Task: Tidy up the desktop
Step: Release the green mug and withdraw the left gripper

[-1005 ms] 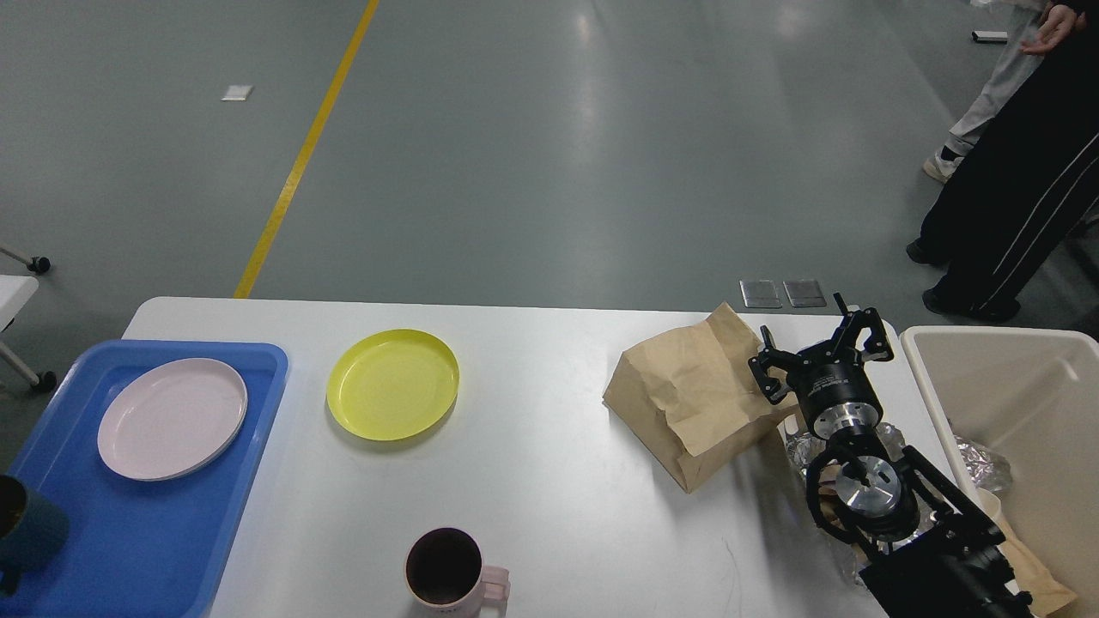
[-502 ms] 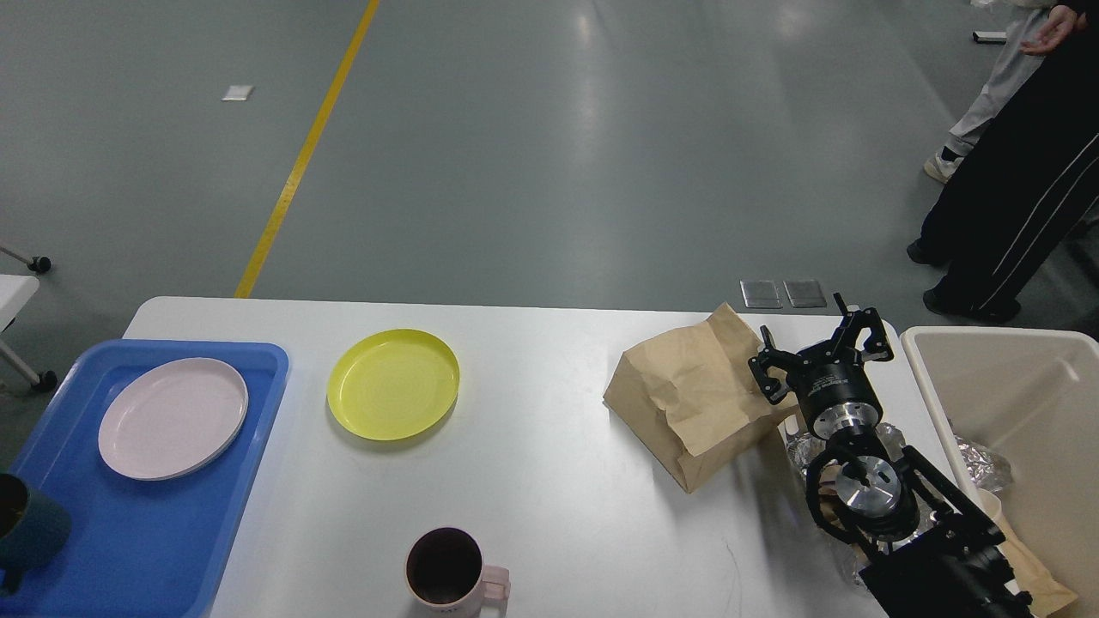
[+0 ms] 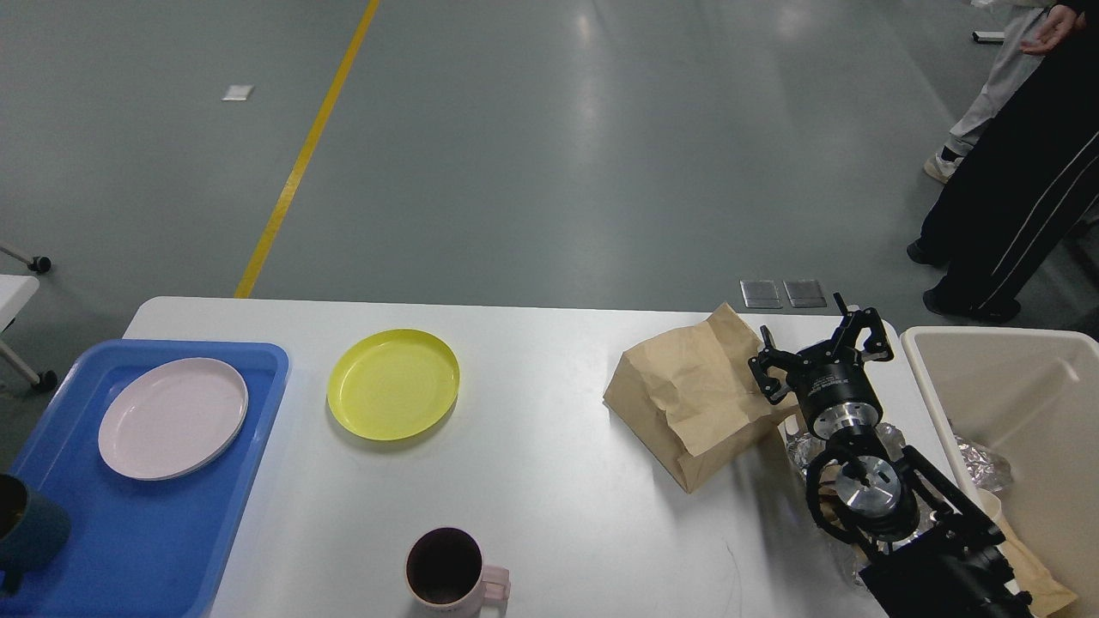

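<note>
Nothing is differing from the earlier frames: every object and the arm are staying put. The right tool (image 3: pixel 820 343) is hovering at the right of the frame, fingers spread wide and gripping nothing, just beside the brown paper bag (image 3: pixel 691 395). The bench (image 3: pixel 549 481) is filling the lower frame.

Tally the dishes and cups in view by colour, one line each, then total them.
Pink: 2, plate in the blue tray and mug on the desktop
Yellow: 1, plate
Dark teal: 1, cup
Total: 4
</note>
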Controlling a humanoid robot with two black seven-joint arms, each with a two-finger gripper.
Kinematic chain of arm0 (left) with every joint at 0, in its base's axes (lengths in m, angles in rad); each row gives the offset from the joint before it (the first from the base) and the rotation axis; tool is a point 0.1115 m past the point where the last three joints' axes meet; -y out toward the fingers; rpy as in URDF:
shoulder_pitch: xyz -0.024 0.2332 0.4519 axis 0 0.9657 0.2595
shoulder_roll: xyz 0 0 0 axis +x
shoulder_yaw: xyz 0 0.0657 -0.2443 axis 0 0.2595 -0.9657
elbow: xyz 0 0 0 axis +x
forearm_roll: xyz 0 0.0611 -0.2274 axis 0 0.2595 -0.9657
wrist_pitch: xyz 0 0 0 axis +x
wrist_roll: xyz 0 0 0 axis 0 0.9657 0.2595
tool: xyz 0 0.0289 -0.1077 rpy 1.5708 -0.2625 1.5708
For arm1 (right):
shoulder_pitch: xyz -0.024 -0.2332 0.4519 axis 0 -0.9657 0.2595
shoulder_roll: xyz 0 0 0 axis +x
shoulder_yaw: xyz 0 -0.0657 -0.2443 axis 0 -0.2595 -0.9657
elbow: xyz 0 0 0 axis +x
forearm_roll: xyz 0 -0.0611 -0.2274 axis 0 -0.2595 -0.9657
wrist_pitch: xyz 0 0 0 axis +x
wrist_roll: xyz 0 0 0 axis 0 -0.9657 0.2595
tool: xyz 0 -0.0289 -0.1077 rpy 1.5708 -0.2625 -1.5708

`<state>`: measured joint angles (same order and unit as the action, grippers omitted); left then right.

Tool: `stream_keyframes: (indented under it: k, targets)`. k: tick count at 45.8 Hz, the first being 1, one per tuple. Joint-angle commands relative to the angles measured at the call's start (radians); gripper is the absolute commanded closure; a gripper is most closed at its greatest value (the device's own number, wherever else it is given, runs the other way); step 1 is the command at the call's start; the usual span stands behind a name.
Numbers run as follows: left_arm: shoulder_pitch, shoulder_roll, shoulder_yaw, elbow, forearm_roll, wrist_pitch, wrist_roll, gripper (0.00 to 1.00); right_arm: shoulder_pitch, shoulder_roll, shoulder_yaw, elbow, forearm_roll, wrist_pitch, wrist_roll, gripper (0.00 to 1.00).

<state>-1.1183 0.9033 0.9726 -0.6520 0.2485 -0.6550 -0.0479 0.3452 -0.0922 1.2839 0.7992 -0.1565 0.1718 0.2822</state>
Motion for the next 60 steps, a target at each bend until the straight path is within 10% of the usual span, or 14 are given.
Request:
stream_keyframes:
  k: [1, 60]
  targets:
    - [-0.001, 0.002, 0.0, 0.0, 0.0, 0.0, -0.004, 0.05, 0.0, 0.0, 0.0, 0.0, 0.0, 0.0, 0.0, 0.0]
    - [-0.181, 0.062, 0.098, -0.139, -0.001, -0.002, 0.01, 0.05, 0.0, 0.0, 0.0, 0.0, 0.0, 0.0, 0.0, 0.0]
